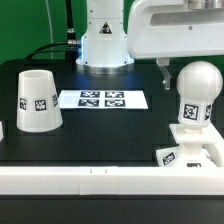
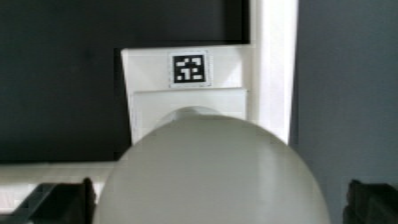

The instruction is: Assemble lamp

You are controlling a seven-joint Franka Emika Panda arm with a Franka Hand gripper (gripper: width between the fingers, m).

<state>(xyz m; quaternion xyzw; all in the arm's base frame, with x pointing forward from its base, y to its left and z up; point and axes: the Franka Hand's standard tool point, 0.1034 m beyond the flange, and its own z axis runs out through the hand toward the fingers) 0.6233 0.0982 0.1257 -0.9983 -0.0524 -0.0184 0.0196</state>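
1. Plainly, the claw (image 2: 217,200) is spread open. In the wrist view its two dark fingers (image 2: 63,200) stand on either side of the bulb's round head, with a gap showing on each side, so it grips nothing.
2. The bulb (image 1: 197,85) stands upright by its stem on the flat square base (image 1: 190,152), directly beneath the claw.
3. Under the bulb, the base lies flat on the dark worktop (image 1: 100,135). It seems to sit against the white rail (image 1: 100,178) at the worktop's edge.
4. To the exterior view's left of the bulb lies the marker board (image 1: 103,99). Further left of the bulb, beyond that board, the shade (image 1: 35,100) stands well apart with its wide end down.
5. The step in hand looks like seating the bulb in the base, with the shade yet to go on.
6. To do it well, close both fingers evenly on the widest part of the bulb's head.
7. Keep the stem plumb and turn about the stem's own axis, not off-centre.
8. Press down lightly while turning, so that the base stays braced and does not spin with the bulb.
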